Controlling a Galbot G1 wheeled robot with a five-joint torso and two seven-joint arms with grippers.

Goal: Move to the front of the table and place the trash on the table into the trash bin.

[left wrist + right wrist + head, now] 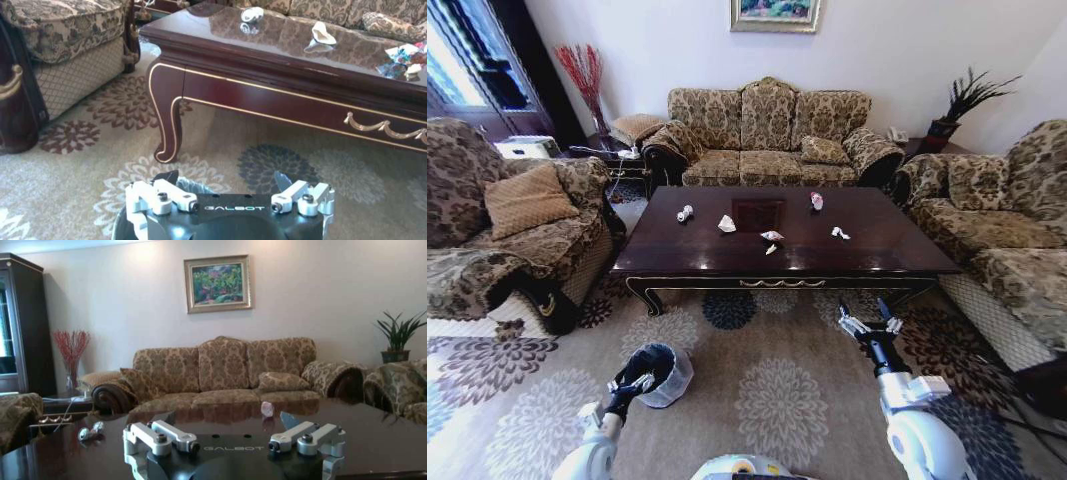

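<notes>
we count six small pieces of trash on the long dark glossy brown wooden table (867,245): a crumpled white paper wad (685,213) at its left part, a white folded paper scrap (726,224), a colourful wrapper (772,236) with a tiny scrap (770,249) just beside it, a pinkish small bottle-like piece (816,200), and a white wad (840,233). the one round black trash bin with white plastic liner (670,375) stands on the carpet before the table. our left gripper (635,381) hangs over the bin, fingers apart; our right gripper (868,324) is before the table edge, fingers apart too

Glossy brown table (867,245), scattered trash (727,224), bag-lined bin (667,375) on carpet
</notes>
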